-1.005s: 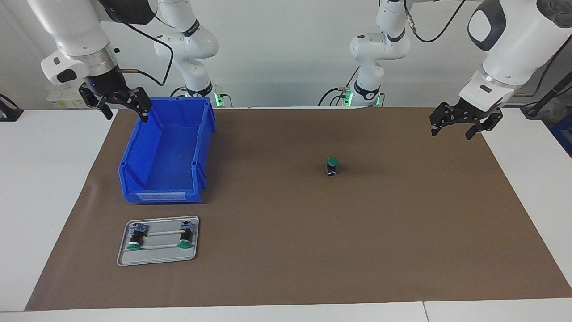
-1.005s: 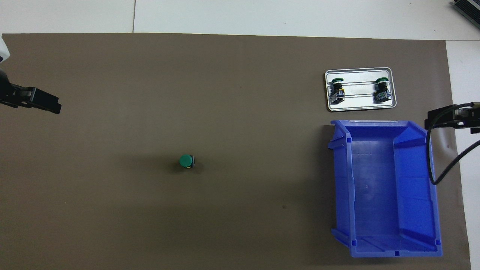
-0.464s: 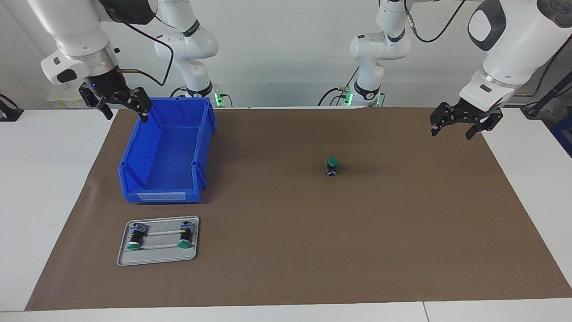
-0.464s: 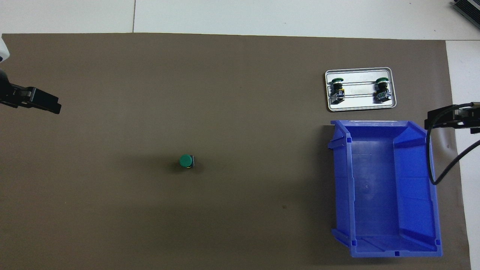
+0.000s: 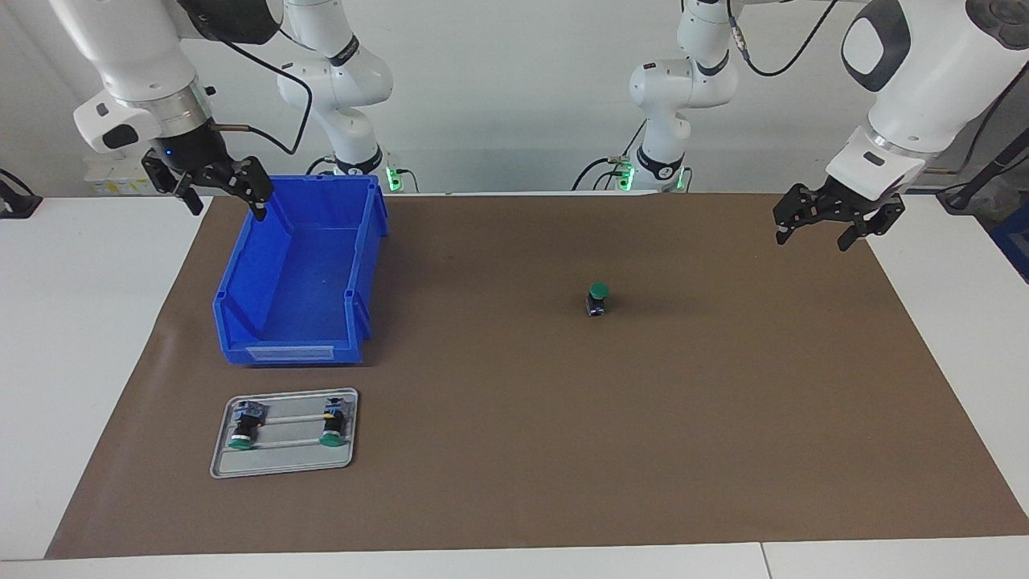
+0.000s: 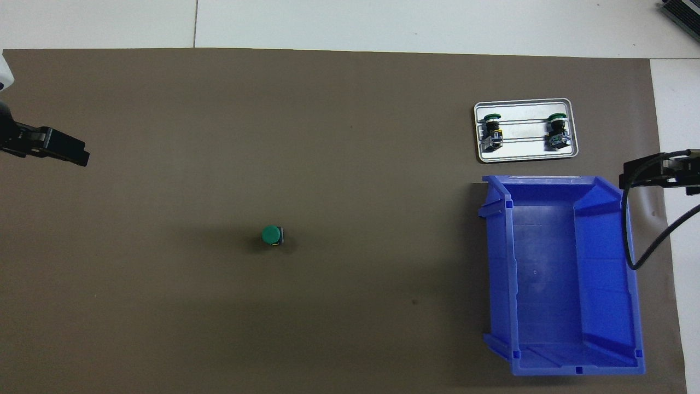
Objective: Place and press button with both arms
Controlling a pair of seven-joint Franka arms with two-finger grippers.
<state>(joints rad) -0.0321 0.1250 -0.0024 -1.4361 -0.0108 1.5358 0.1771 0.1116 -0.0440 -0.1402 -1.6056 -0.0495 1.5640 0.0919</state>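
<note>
No text, brand, number or sign can be read; the pale label strip on the blue bin (image 5: 291, 351) shows no legible marks.

The tabletop (image 5: 96, 322) is white, covered across most of its width by a plain brown mat (image 5: 563, 418). The button (image 5: 596, 298) has a round green cap over a black body with a blue-grey base. The bin (image 5: 297, 273) is bright blue all over, with a pale label strip on its low end wall. The tray (image 5: 281, 466) is silver-grey with two thin rails, and the two buttons (image 5: 285, 424) lying on it have green caps and black bodies; one shows a spot of yellow. Both arms are white with black cables, and the left end effector (image 5: 832, 221) and right end effector (image 5: 213, 189) are black.
</note>
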